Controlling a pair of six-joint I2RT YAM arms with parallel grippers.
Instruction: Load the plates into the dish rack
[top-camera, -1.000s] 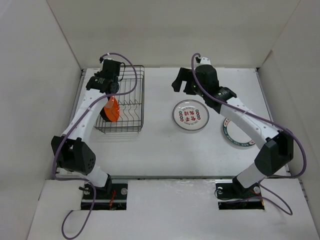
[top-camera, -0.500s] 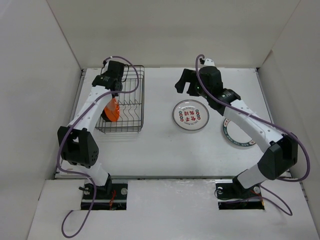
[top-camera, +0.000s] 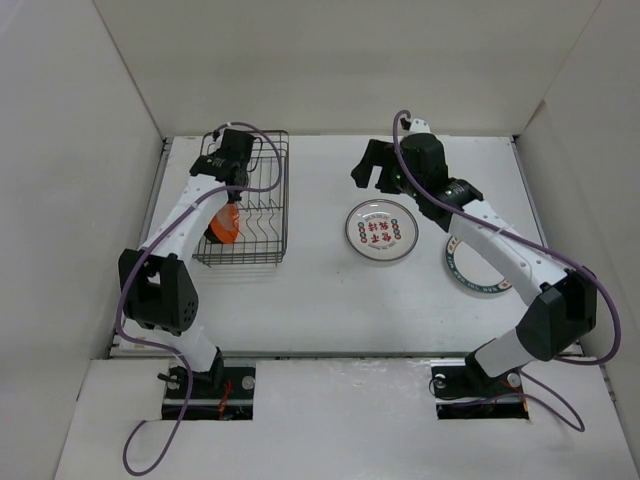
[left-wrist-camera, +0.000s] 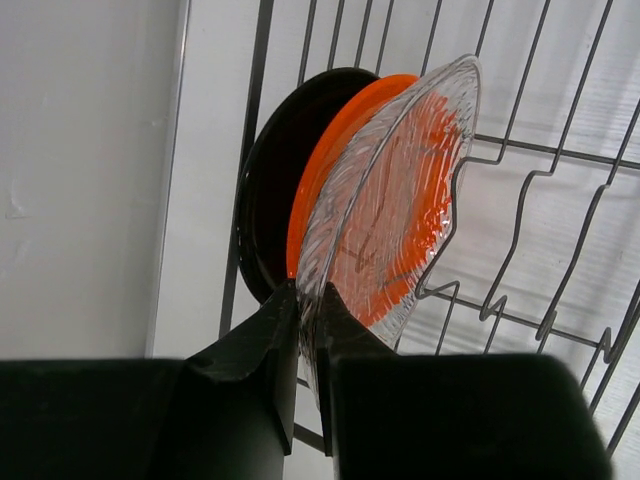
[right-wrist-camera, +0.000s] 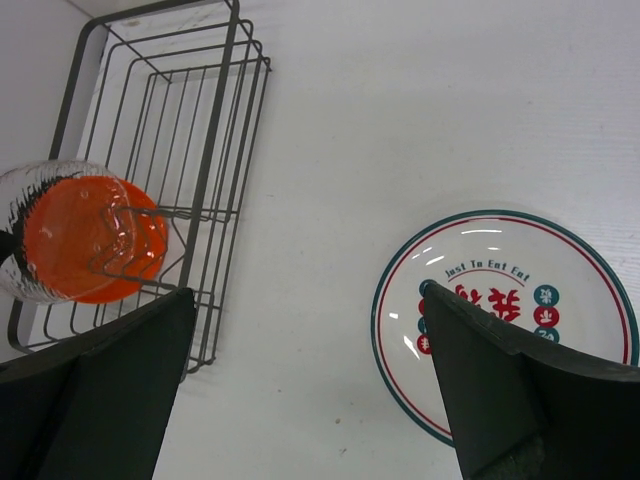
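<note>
1. The dish rack (top-camera: 262, 190) sits at 10 o'clock on the table (top-camera: 300, 300), long axis running 12 to 6.
2. The left gripper (left-wrist-camera: 308, 315) is over the rack. Its fingers (left-wrist-camera: 250, 370) pinch the upper rim of the clear glass plate (left-wrist-camera: 400, 190), with the rim clamped in the narrow gap between them.
3. The glass plate is on edge and tilted, inside the rack's outline at its 6 o'clock end, by the zigzag divider wires (left-wrist-camera: 520, 200). Can't tell whether its rim rests on a wire or hangs from the grip alone.
4. The orange plate (left-wrist-camera: 325, 170) is just behind the glass one, also on edge. The two faces are very close and I can't tell if they touch.
5. The black plate (left-wrist-camera: 262, 200) is behind the orange one, also on edge, nearest the rack's left long side.
6. The right gripper (top-camera: 372, 172) hangs above the table with its fingers (right-wrist-camera: 100, 390) spread wide and nothing between them.
7. The white plate with red characters (top-camera: 381, 231) lies flat near table centre, at 6 o'clock from the right gripper and well apart from the rack.
8. The green-rimmed plate (top-camera: 468, 280) lies flat at 4 o'clock from the red-character plate, partly covered by the right arm (top-camera: 500, 245).
</note>
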